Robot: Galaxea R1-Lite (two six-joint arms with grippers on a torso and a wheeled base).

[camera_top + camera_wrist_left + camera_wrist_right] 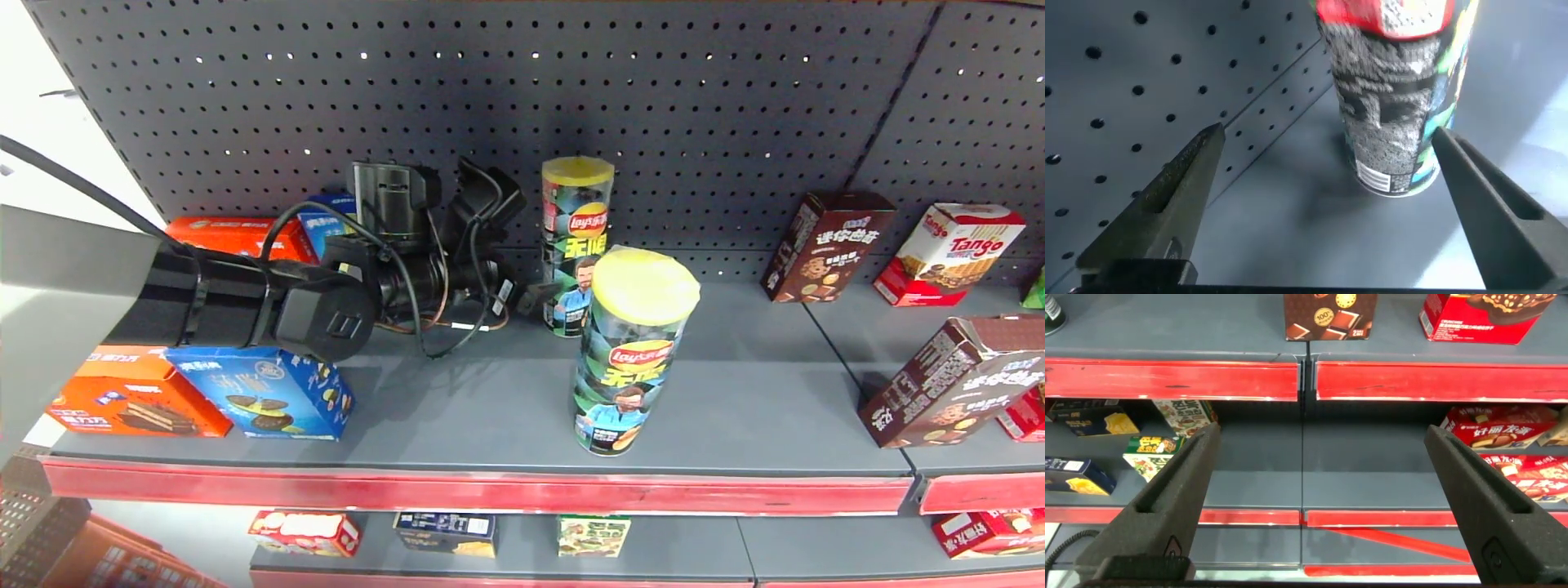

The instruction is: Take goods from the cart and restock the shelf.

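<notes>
Jaws of left gripper (1327,135) gape before chip can (1396,122).

The rear can (1396,106) loses its top to the edge — print blurred.

Left gripper (1327,135) and right gripper (1323,431), both with fingers (1176,184) wide apart

A shop, probably a grocery: pegboard-backed shelves (490,408) with red front rails (473,490) carry snack boxes (824,245) and crisp cans (633,351).
</notes>
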